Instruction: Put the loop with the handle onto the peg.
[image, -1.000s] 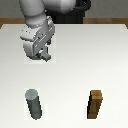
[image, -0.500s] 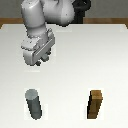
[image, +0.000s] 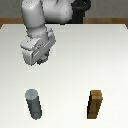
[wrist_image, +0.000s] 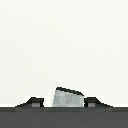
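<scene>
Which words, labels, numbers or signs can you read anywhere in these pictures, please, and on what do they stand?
None: no text, label, number or sign shows in either view.
The peg is plain dark grey.
The brown block shows only wood grain.
The arm and its tool are unmarked white and grey.
The table is blank.
The grey piece between the fingertips in the wrist view carries no marking.

— Where is our arm? 
— We see it reaching in from the far side, toward the exterior view's left, wrist tilted, with our gripper hanging low above the table.
— And the fingers? 
— Spread apart with something grey between them, though we can't quite tell if they pinch it.
</scene>
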